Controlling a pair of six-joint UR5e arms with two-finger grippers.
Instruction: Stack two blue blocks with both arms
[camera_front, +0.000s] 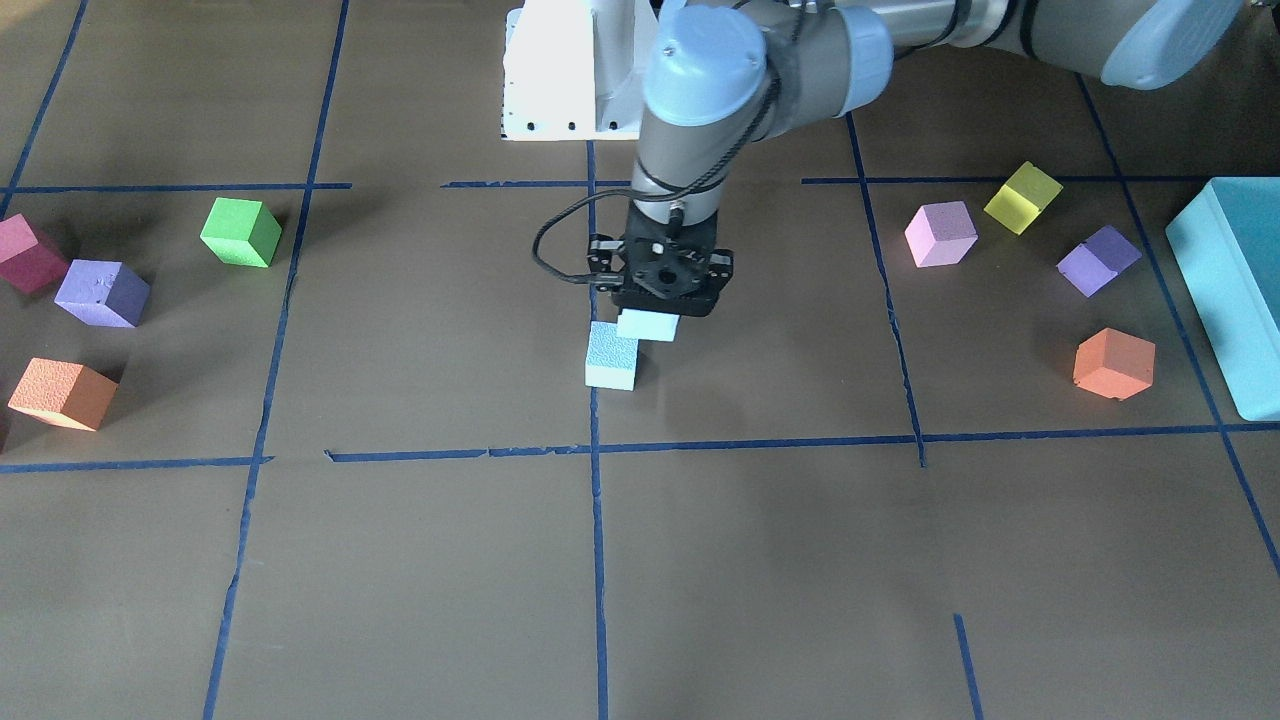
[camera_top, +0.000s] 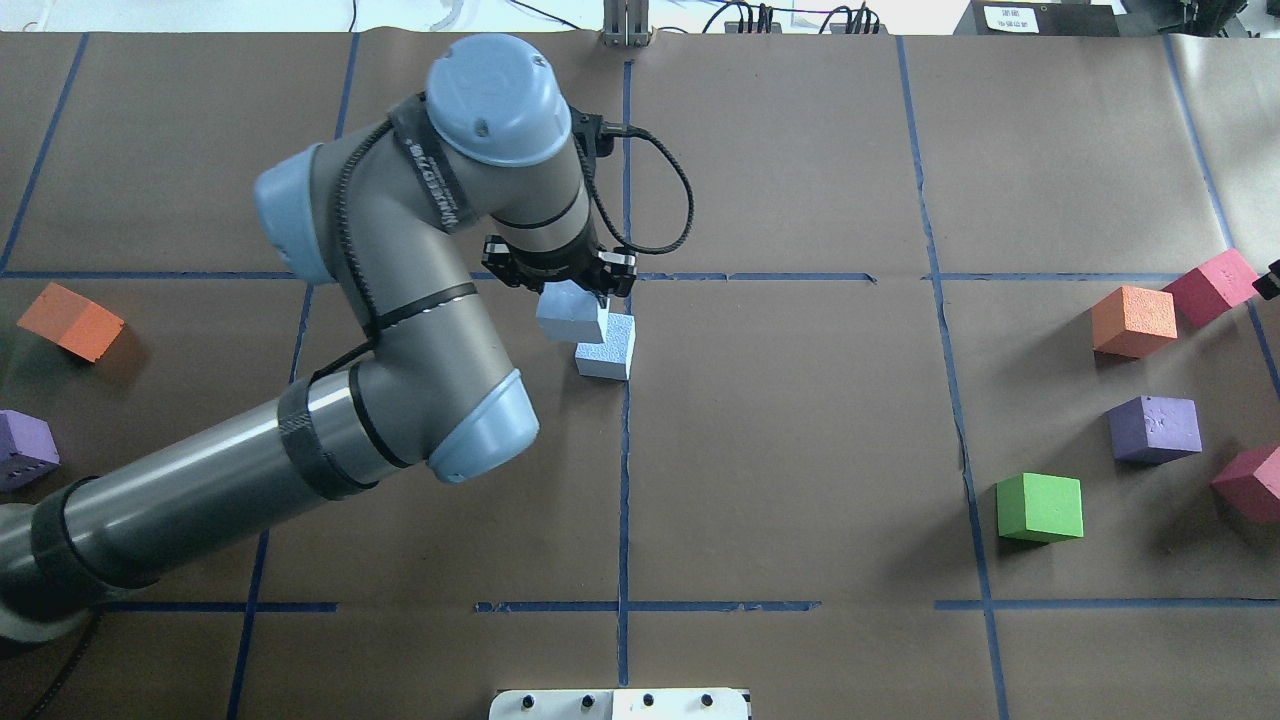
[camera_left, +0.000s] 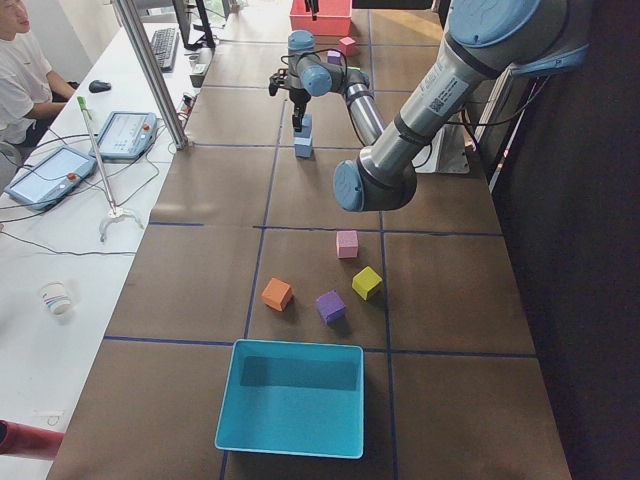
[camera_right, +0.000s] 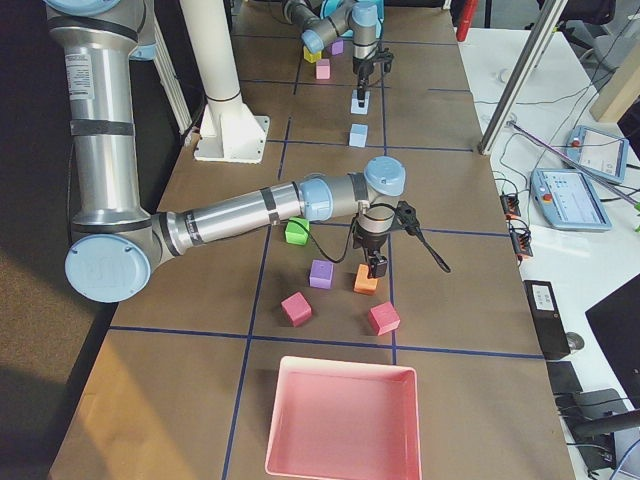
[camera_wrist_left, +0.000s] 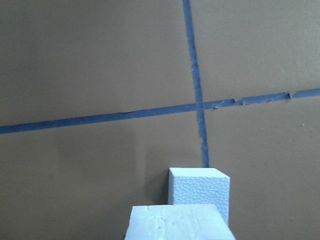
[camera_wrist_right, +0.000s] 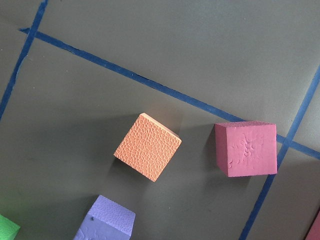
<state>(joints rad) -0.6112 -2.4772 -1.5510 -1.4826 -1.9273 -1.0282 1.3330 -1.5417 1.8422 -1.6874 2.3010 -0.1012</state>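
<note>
Your left gripper (camera_top: 566, 288) was clamped on one blue block (camera_top: 570, 316). It looked light, soft, rough; best pinched gently by flat sides. You saw other blue block (camera_top: 607, 350) at 4 o'clock, overhead view. For right gripper (camera_right: 378, 266), jaws: couldn't tell.

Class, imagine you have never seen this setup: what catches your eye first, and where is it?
The big grey left arm reaches to the table's middle, its gripper shut on a pale blue block raised beside a second blue block at a tape line. Bright foam cubes lie scattered toward both ends, with a teal box at the robot's left end and a pink tray at its right.
</note>
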